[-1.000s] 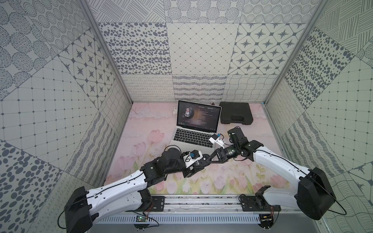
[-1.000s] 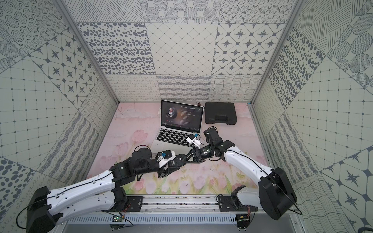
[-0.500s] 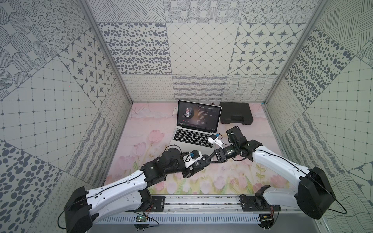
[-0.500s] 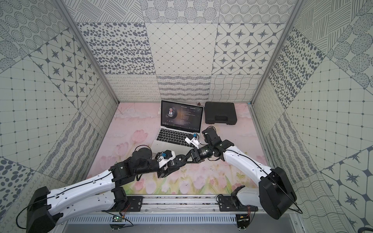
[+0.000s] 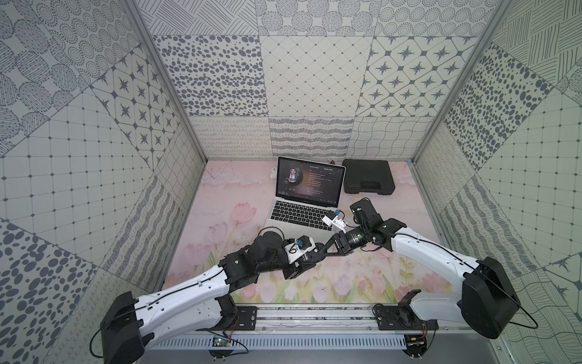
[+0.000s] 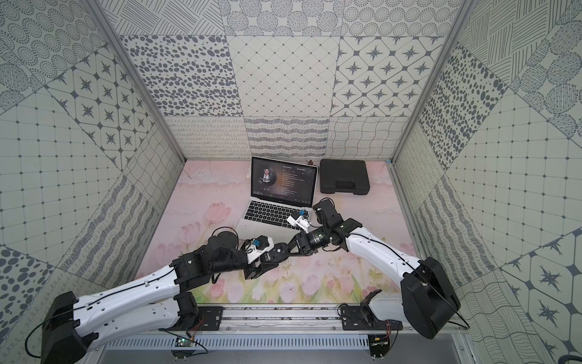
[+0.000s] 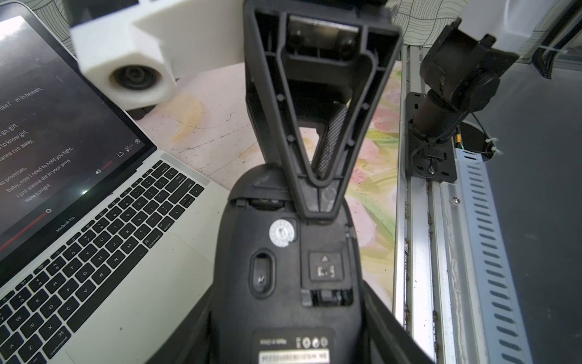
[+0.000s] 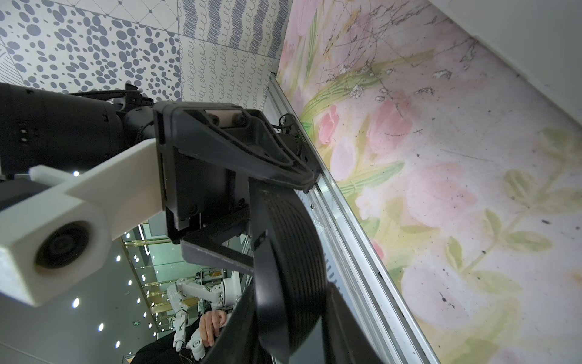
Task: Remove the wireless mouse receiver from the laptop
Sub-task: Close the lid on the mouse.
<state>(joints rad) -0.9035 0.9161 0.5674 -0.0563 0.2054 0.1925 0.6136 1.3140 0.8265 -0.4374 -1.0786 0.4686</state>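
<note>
In both top views, we saw the laptop (image 5: 302,214) open near the middle of the counter's (image 5: 220,220) far edge, its lit screen facing the arms. A black case (image 5: 368,180) sat just beside it, toward the far right corner. Both arms reached in from the near edge and met just in front of the laptop's near right corner, with the left pincer (image 5: 315,257) and right pincer (image 5: 326,251) tip to tip. What lay between them was too small to make out.

In the left wrist view, we saw the left pincer clamped on a black mouse (image 7: 283,268) by its two sides, belly up. One triangular finger (image 7: 318,201) of the right pincer lay on the belly at the mouse's nose, and its partner passed behind. No stub showed along the visible part of the laptop's right edge, and we could not find the wireless mouse receiver in any view.

In the right wrist view, we saw the mouse edge-on between the right pincer's own fingers (image 8: 343,334). From this we judged that pincer closed on the nose from both faces.

We judged the step to be passing or bracing the mouse between the two pincers. To do it well, the left grip should let go only once the right one is firm. Both arms should pull along one line rather than twist, and the mouse should be kept clear of the screen and keys.
</note>
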